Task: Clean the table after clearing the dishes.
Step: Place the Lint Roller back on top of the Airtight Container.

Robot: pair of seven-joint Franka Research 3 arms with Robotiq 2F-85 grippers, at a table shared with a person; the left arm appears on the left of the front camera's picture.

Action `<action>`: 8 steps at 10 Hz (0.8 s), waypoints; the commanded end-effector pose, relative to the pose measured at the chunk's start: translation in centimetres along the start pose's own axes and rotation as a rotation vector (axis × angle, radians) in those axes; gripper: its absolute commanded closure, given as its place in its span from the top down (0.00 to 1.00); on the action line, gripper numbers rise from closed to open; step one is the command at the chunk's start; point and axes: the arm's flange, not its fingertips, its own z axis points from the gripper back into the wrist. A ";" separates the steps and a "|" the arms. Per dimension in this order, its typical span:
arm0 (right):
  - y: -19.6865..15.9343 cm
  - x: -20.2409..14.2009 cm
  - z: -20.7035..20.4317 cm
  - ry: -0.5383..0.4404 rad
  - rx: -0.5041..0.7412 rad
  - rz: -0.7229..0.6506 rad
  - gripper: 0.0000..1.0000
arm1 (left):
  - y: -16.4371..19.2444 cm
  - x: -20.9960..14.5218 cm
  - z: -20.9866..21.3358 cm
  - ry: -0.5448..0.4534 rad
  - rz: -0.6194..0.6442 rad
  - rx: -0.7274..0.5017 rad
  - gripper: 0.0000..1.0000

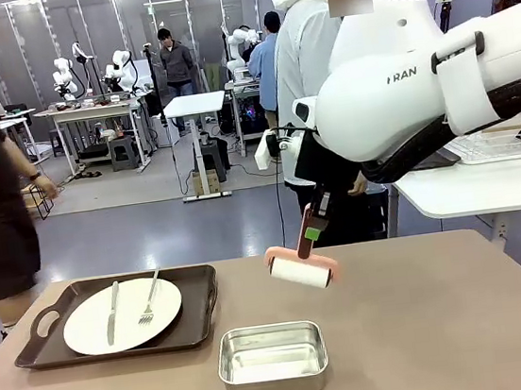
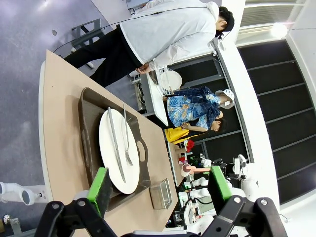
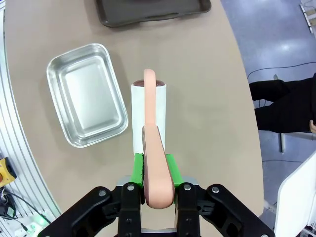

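Right gripper clamps the salmon-handled white lint roller over the brown-beige desk; left gripper gapes empty.

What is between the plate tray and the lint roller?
Nothing: in the front view, bare table separates the tray from the roller held by the right hand.

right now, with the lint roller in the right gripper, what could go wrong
1. The steel pan sits close beside the lint roller; a sweep that way could shove it.
2. The tray with plate, knife and fork is still on the table, so a long stroke might hit it.
3. The right gripper pinches only the slim pink handle; pressing down may twist it.
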 end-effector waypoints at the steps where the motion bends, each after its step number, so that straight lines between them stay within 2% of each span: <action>1: -0.7 -0.4 0.3 -0.005 -0.012 -0.018 0.22 | -0.3 -0.2 0.3 0.012 -0.001 -0.004 1.00; 5: -0.8 -0.5 0.2 0.000 -0.006 -0.018 0.22 | -0.3 -0.2 0.3 0.012 -0.001 -0.004 1.00; 7: 1.5 1.2 -0.5 -0.065 0.127 0.215 0.22 | -0.3 -0.2 0.3 0.012 -0.001 -0.004 1.00; 8: 2.4 1.6 -1.0 -0.028 0.147 0.238 0.22 | -0.3 -0.2 0.3 0.012 -0.001 -0.004 1.00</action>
